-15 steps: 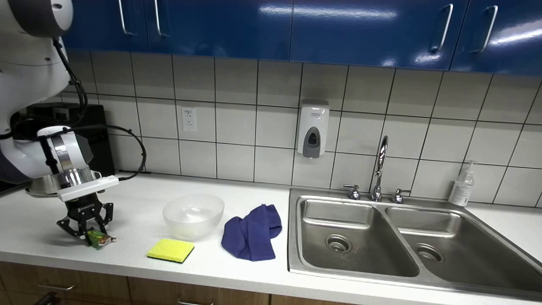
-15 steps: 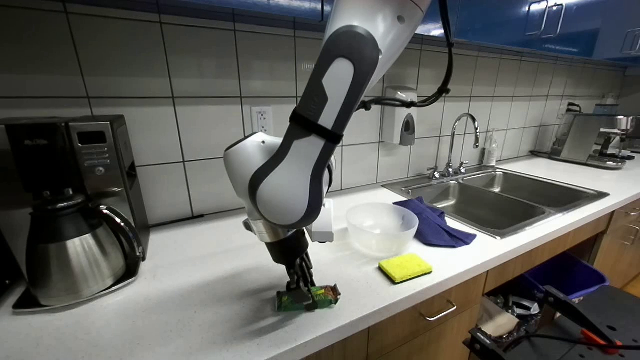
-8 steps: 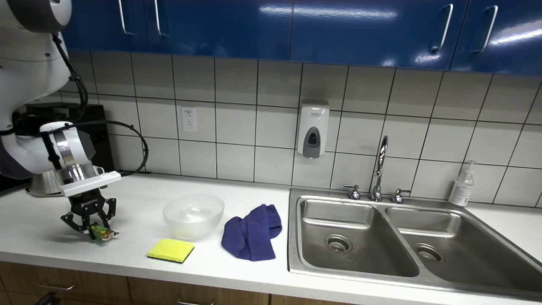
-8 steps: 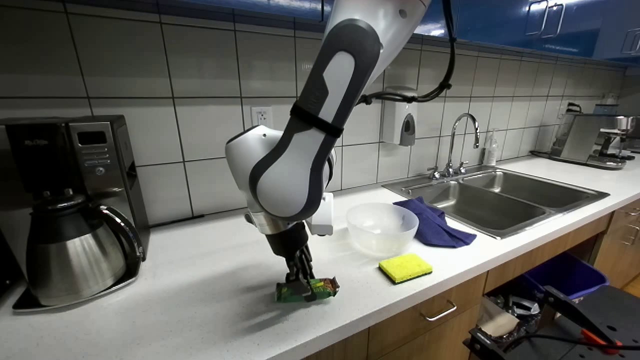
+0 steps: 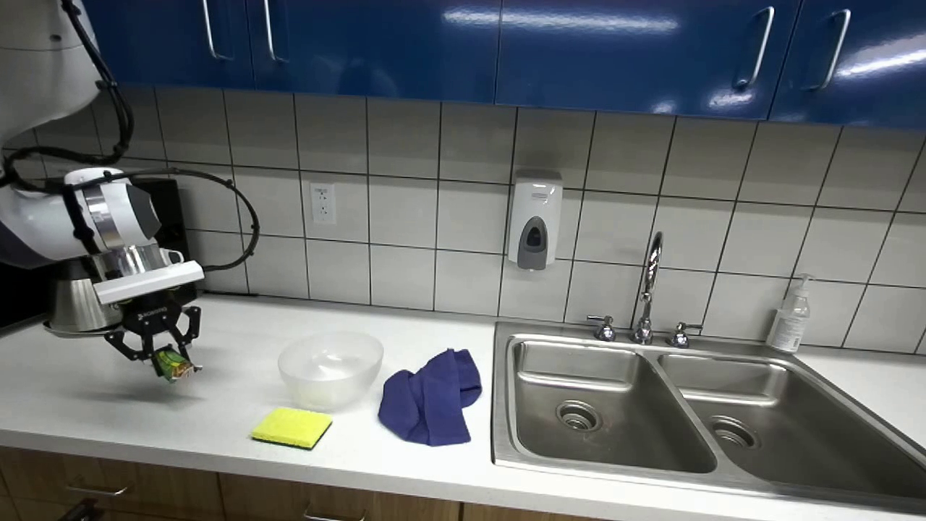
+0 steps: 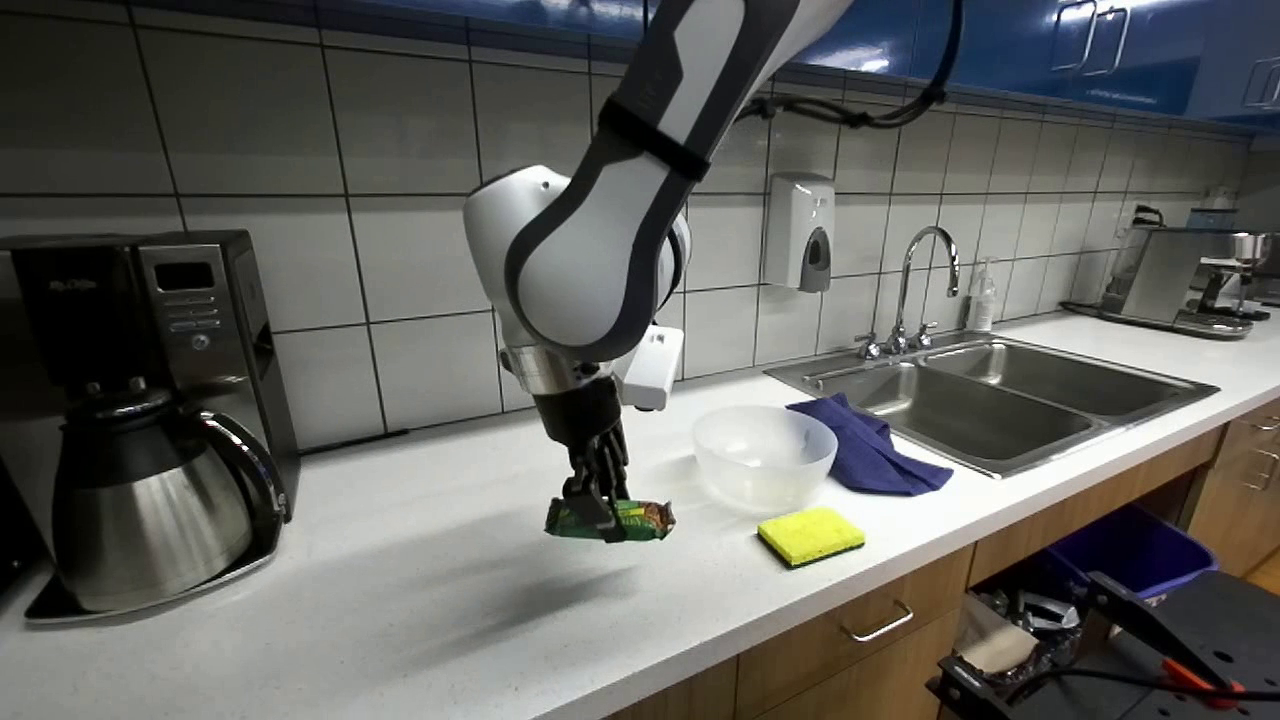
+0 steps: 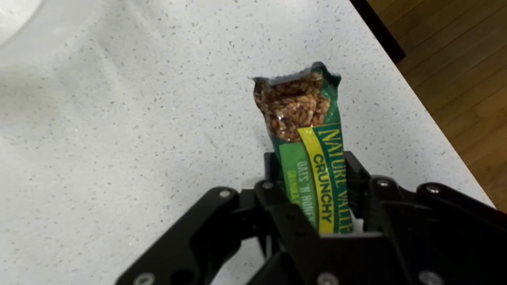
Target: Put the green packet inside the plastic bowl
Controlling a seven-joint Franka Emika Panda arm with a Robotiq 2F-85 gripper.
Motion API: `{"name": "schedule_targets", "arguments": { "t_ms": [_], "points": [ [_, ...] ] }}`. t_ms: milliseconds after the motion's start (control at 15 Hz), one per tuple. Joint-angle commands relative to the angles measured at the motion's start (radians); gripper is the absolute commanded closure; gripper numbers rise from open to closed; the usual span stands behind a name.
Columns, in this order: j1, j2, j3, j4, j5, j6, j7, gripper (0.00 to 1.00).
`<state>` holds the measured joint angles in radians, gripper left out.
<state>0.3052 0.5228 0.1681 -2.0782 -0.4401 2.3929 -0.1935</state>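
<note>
The green packet, a snack bar wrapper, is held in the air above the counter; it shows in both exterior views (image 5: 176,365) (image 6: 645,520) and in the wrist view (image 7: 301,107). My gripper (image 5: 172,356) is shut on the packet's middle, with a finger on each side, as the wrist view (image 7: 311,168) shows. The packet's near end is hidden behind the gripper in the wrist view. The translucent plastic bowl (image 5: 318,383) stands upright on the counter, apart from the gripper; it also shows in an exterior view (image 6: 745,475). Its edge shows at the wrist view's top left (image 7: 59,23).
A yellow sponge (image 5: 291,427) lies in front of the bowl. A dark blue cloth (image 5: 434,398) lies beside the bowl, towards the steel sink (image 5: 499,405). A coffee maker (image 6: 215,330) with a steel carafe (image 6: 150,510) stands on the gripper's other side.
The gripper has risen off the counter with the packet in its grip, mostly in the last half second. The packet's shadow is now apart from it. The bowl, sponge and cloth have not moved.
</note>
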Motion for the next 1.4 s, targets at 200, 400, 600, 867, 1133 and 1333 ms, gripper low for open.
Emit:
{"name": "schedule_targets", "arguments": {
  "t_ms": [200,400,600,867,1133,1333],
  "points": [
    [-0.054,-0.2,-0.029,-0.143,0.078,0.002,0.094,0.84],
    [-0.098,-0.257,-0.062,-0.173,0.099,0.001,0.104,0.84],
    [-0.152,-0.296,-0.1,-0.187,0.115,0.001,0.097,0.84],
    [-0.223,-0.304,-0.15,-0.175,0.127,0.002,0.084,0.84],
    [-0.264,-0.26,-0.188,-0.136,0.121,0.001,0.103,0.84],
    [-0.285,-0.209,-0.208,-0.092,0.133,-0.004,0.117,0.84]
  ]
}}
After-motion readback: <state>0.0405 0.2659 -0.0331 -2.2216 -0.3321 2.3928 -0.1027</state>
